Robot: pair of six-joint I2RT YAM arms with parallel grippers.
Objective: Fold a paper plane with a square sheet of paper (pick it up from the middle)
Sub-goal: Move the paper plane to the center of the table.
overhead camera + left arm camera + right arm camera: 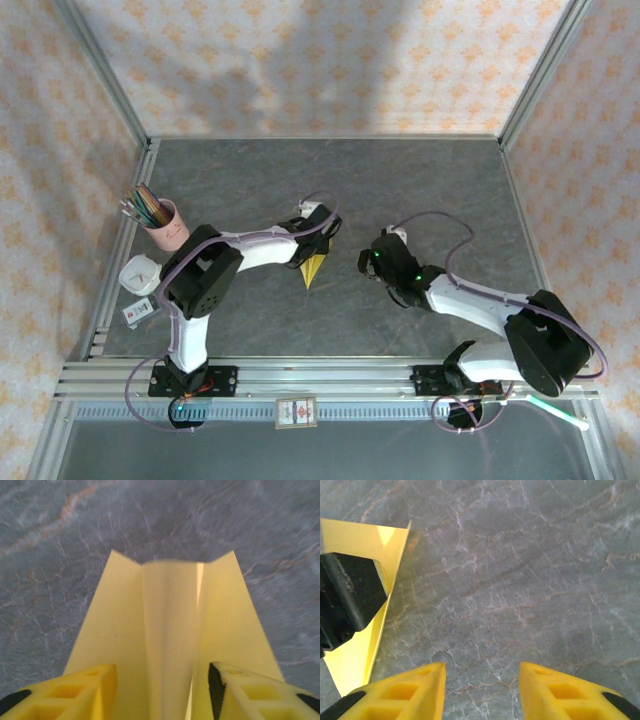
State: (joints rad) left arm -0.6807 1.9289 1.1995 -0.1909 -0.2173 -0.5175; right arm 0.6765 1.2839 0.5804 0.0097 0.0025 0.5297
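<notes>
Paper plane (314, 270): a narrow yellow dart lying on the grey table (430, 180), to the right of the pink pencil cup (168, 228) and a little nearer the arm bases than the cup.
Long axis: slanted, with the nose towards the near edge and leaning slightly back towards the cup, and the wide tail away from the bases.
Centre fold: stands up as a ridge between two flat wings, as seen from the left wrist.
Left gripper (162, 669): directly over the plane and aligned with its axis. The jaws stand moderately apart, one on each side of the ridge. No pad visibly presses the paper, so nothing is held.
Right gripper (482, 666): farther from the cup than the plane, just beside the dart's right edge. Its jaws are parted over bare table and carry nothing.
Nearer arm: the left.
Governing relation: the ridge lies between the left fingers, so judged from here a straight closing would pinch the centre fold.
</notes>
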